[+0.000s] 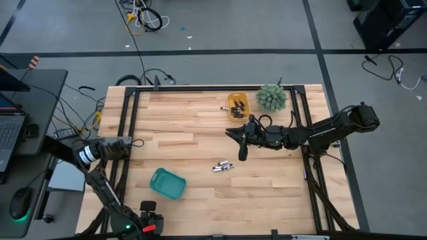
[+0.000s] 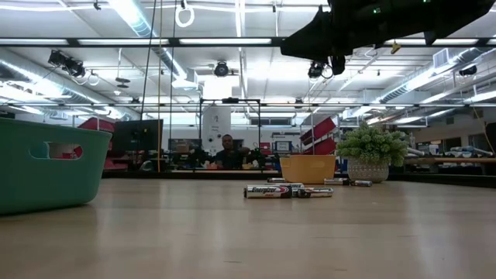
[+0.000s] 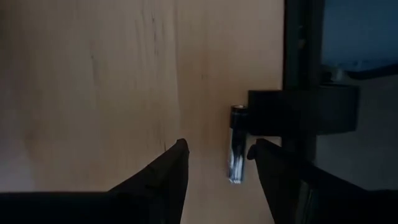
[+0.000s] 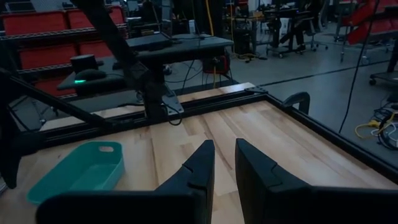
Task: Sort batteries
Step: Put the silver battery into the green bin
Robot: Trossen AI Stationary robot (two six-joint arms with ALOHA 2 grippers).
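I am watching from table height, and nearest to me the teal bin (image 2: 48, 169), smooth plastic with a slot handle, is sitting at my left on the pale wooden table (image 2: 248, 232), with wide bare planks lying open in front of it. Past that, a small cluster of batteries (image 2: 288, 191), short cylinders in dark and silvery wraps, is lying on its side near the table's middle; from above I am counting about 3 or 4 of them (image 1: 223, 167). The right gripper (image 1: 242, 153) is hanging in the air just beyond and to the right of that cluster, not touching it, its 2 dark fingers (image 4: 199, 165) standing a narrow gap apart with nothing between them. Farther back, the yellow bin (image 1: 237, 107) is holding more dark cells, a few loose ones are lying beside it, and a spiky green plant (image 1: 271, 97) is standing at its right by the black frame rail. The left gripper (image 1: 125, 146) is waiting low at the table's near edge, fingers (image 3: 168, 174) spread apart and empty, with 1 battery (image 3: 236, 144) lying just ahead of them against a black bracket. In the room beyond, a person is sitting at a desk.
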